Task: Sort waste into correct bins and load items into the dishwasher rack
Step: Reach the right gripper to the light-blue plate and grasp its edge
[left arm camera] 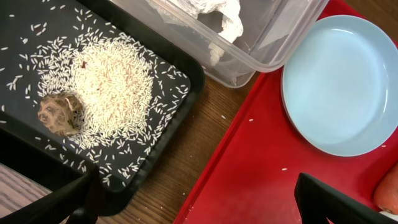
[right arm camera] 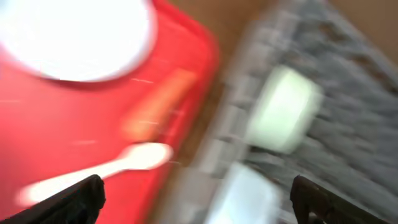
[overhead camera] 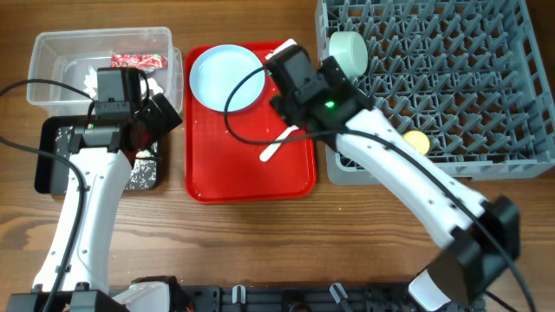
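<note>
The clear tub (overhead camera: 52, 52) holds the red wrapper (overhead camera: 136, 61) and the white tissue (left arm camera: 214, 12). The black tray (left arm camera: 180, 93) holds the rice (left arm camera: 115, 87) and the brown lump (left arm camera: 59, 113). The pale blue plate (overhead camera: 225, 76), the white spoon (overhead camera: 279, 146) and the carrot (right arm camera: 158, 102) lie on the red tray (overhead camera: 251, 173). A pale bowl (overhead camera: 349, 50) and the yellow cup (overhead camera: 417, 141) sit in the grey rack (overhead camera: 486, 87). My left gripper (left arm camera: 199, 205) is open and empty between the black tray and the red tray. My right gripper (right arm camera: 199, 205) is open and empty over the red tray's right edge.
The right wrist view is blurred by motion. A pale shape (right arm camera: 249, 193) lies below the bowl at the rack's left side. A few stray rice grains lie on the red tray (left arm camera: 267, 180). Bare wood table (overhead camera: 260, 243) runs along the front.
</note>
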Controlling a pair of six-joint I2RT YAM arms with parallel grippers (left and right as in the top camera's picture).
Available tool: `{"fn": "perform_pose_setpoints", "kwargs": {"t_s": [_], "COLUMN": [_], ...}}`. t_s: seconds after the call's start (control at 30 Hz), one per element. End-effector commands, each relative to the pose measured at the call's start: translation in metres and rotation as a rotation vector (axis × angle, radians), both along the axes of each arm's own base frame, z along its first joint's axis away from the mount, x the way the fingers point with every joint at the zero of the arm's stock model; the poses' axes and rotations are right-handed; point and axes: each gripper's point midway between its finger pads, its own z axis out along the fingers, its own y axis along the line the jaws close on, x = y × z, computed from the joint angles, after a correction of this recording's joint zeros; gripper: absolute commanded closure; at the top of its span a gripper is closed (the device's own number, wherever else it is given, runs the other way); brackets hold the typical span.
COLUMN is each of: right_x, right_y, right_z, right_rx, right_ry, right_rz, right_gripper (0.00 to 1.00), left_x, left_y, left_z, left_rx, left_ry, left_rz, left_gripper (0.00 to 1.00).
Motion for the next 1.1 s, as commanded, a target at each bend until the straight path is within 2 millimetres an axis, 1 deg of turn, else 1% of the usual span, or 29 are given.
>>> {"fn": "perform_pose_setpoints", "kwargs": {"t_s": [0.0,0.03,0.1,0.17,0.23,0.27,0.33,0.4,0.47,0.5,0.57,0.63,0.67,0.73,0.77,0.87,0.93,0.97,1.03,1.07], "right_x": [-0.042,-0.043,-0.042,-0.037,-0.028,-0.022,-0.009,0.001,0.01,0.017,0.031,0.043,0.048,0.052,0.053,0.052,0.053,0.054,0.057,0.059], "right_y": [0.061,0.063,0.063,0.066,0.073,0.076,0.077,0.077,0.08,0.081,0.079,0.083,0.085,0.095,0.096,0.094,0.091,0.092,0.092,0.092], "right_z": [-0.002,-0.006,-0.008,-0.004,0.005,0.009,0.011,0.006,-0.002,-0.009,-0.029,-0.062,-0.084,-0.117,-0.129,-0.169,-0.191,-0.197,-0.204,-0.204], "right_rx": [0.289,0.311,0.352,0.389,0.465,0.504,0.557,0.588,0.605,0.594,0.609,0.639,0.647,0.655,0.65,0.628,0.622,0.623,0.628,0.637], "right_ry": [0.218,0.235,0.247,0.232,0.202,0.185,0.154,0.142,0.127,0.105,0.084,0.114,0.138,0.184,0.198,0.242,0.263,0.264,0.26,0.255], "right_rz": [0.246,0.228,0.171,0.145,0.096,0.064,-0.018,-0.088,-0.127,-0.152,-0.272,-0.351,-0.393,-0.4,-0.401,-0.458,-0.497,-0.5,-0.503,-0.501], "right_gripper": [0.0,0.0,0.0,0.0,0.02,0.07,0.13,0.2,0.3,0.31,0.33,0.39,0.46,0.51,0.52,0.55,0.56,0.56,0.57,0.57], "left_x": [0.0,0.0,0.0,0.0,0.0,0.0,0.0,0.0,0.0,0.0,0.0,0.0,0.0,0.0,0.0,0.0,0.0,0.0,0.0,0.0], "left_y": [0.004,0.004,0.004,0.004,0.004,0.004,0.004,0.004,0.004,0.004,0.004,0.004,0.004,0.004,0.004,0.004,0.004,0.004,0.004,0.004], "left_z": [0.005,0.005,0.005,0.005,0.005,0.005,0.005,0.005,0.005,0.005,0.005,0.005,0.005,0.005,0.005,0.005,0.005,0.005,0.005,0.005], "left_rx": [0.007,0.007,0.007,0.007,0.007,0.007,0.007,0.007,0.007,0.007,0.007,0.007,0.007,0.007,0.007,0.007,0.007,0.007,0.007,0.007], "left_ry": [-0.018,-0.018,-0.018,-0.018,-0.018,-0.018,-0.018,-0.018,-0.018,-0.018,-0.018,-0.018,-0.018,-0.018,-0.018,-0.018,-0.018,-0.018,-0.018,-0.018], "left_rz": [0.028,0.028,0.028,0.028,0.028,0.028,0.028,0.028,0.028,0.028,0.028,0.028,0.028,0.028,0.028,0.028,0.028,0.028,0.028,0.028], "left_gripper": [0.0,0.0,0.0,0.0,0.0,0.0,0.0,0.0,0.0,0.0,0.0,0.0,0.0,0.0,0.0,0.0,0.0,0.0,0.0,0.0]}}
